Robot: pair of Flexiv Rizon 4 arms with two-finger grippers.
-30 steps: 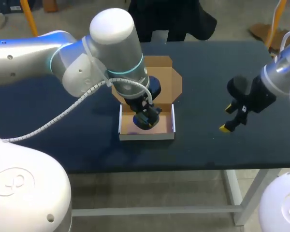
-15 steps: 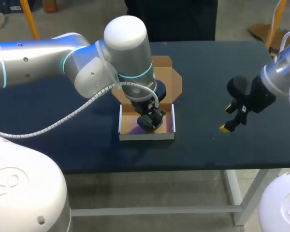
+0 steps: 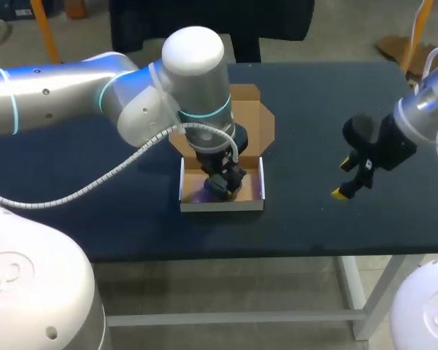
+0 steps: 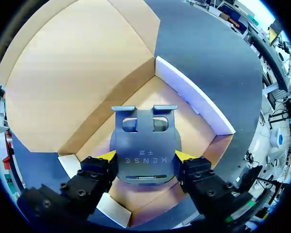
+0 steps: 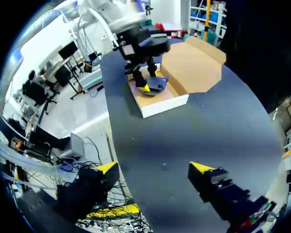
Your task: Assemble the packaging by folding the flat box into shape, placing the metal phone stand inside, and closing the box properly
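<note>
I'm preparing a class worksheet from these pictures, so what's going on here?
The left pincer is shut on the metal phone stand, holding it low inside the folded box. The lid is open. The right pincer is open and empty, off to the side above the table.

Inside open box [image 3: 223, 205]: left end effector [image 3: 220, 184]; right end effector [image 3: 342, 179] well apart

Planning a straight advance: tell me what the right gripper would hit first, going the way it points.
Probably the bare table: the right gripper angles down at it. The box, where the left gripper is shut on the phone stand, looks to lie beyond that spot, though depth is unclear.
</note>
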